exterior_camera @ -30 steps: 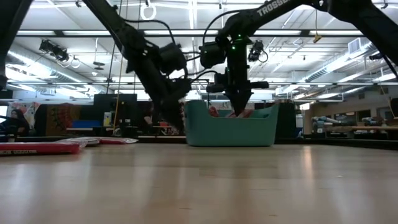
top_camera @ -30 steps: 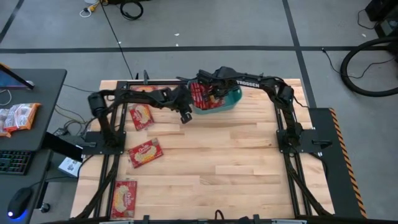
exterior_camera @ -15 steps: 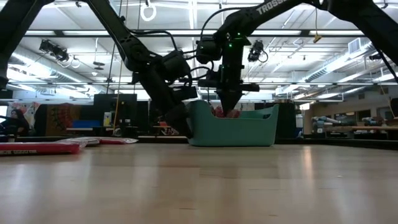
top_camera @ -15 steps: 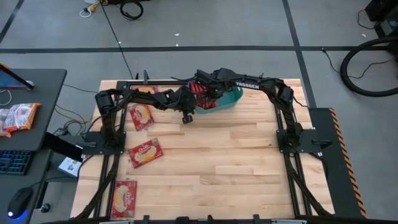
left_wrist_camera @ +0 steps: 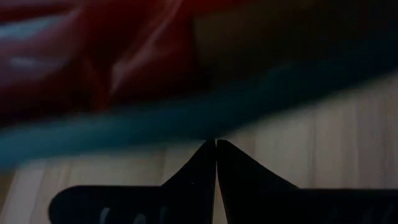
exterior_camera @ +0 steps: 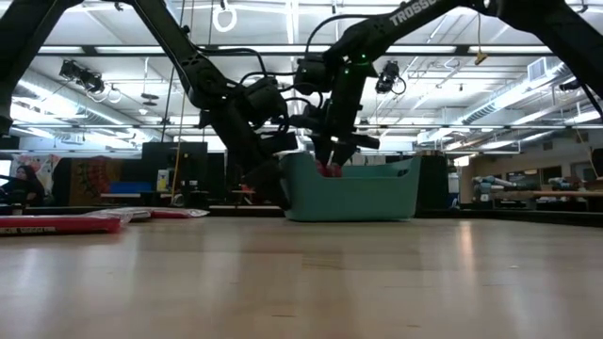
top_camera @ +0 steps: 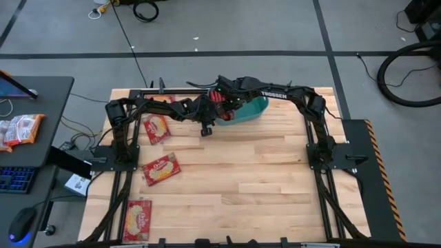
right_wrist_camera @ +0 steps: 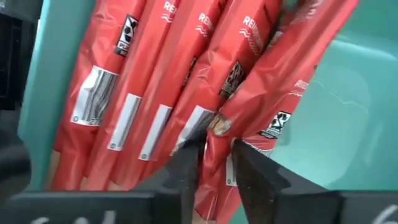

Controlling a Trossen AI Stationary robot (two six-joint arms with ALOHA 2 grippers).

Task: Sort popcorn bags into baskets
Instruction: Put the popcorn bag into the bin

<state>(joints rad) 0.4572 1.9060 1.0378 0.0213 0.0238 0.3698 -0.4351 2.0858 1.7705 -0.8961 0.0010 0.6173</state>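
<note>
Right end effector [right_wrist_camera: 214, 163] has parted slightly since a second ago, a bag [right_wrist_camera: 273, 93] still between its fingers, on edge inside the basket [top_camera: 256, 110]. Release looks underway. Left end effector [left_wrist_camera: 215, 149], clenched empty, touches the rim.

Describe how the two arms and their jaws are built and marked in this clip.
Both arms are dark, near-black, jointed tube frames with black cables running along the links. The right arm carries white block lettering reading TROSSEN on its upper link; a small green light glows near its wrist in the low view. The left gripper ends in two flat black tapered jaws; the right gripper has matching dark, blunter ones.
</note>
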